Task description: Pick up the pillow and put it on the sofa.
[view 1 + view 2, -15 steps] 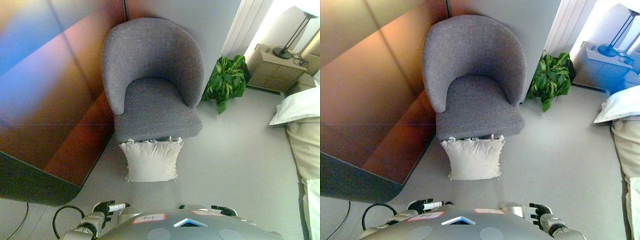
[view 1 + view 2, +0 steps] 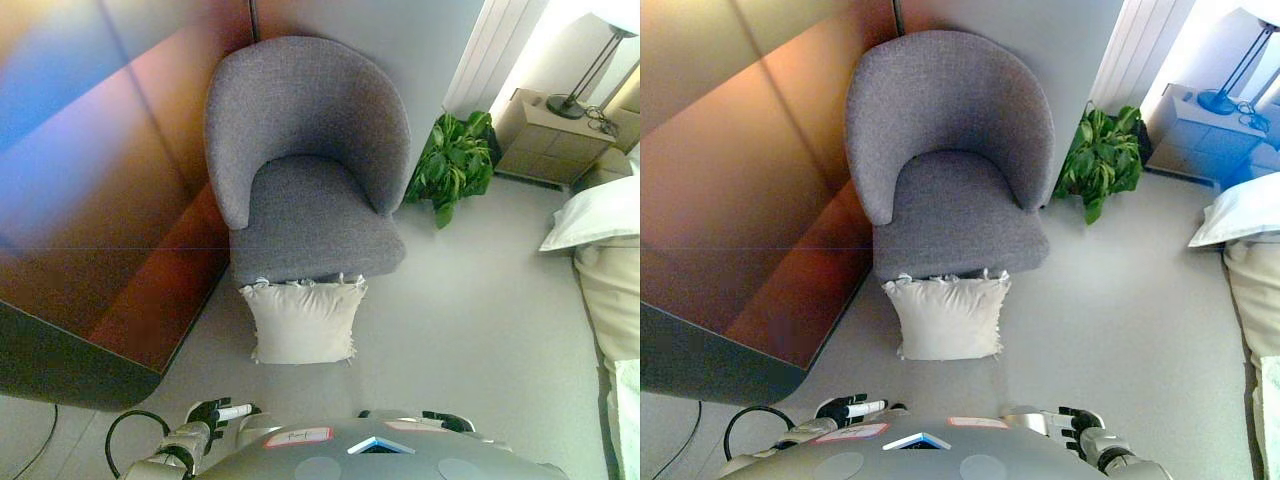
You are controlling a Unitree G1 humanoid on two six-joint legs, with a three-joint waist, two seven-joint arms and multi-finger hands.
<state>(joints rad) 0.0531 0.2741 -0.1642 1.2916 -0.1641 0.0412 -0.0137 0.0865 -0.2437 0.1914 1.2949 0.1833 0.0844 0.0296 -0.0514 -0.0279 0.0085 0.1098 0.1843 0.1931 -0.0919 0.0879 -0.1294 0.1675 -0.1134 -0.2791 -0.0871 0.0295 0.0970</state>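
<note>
Both hands, left hand and right hand, hang low with fingers loosely curled, grasping nothing; the cream tasselled pillow lies well ahead of them, leaning against the grey fabric tub sofa. Lunging could shove it underneath.

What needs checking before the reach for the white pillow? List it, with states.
1. White tasselled fabric pillow in view on the floor, leaning against the chair front: ok.
2. Grey upholstered tub chair seat free of objects: ok.
3. Left hand holding nothing: ok.
4. Right hand holding nothing: ok.
5. Floor between hands and pillow unobstructed: ok.
6. Green potted plant apart from pillow: ok.
</note>
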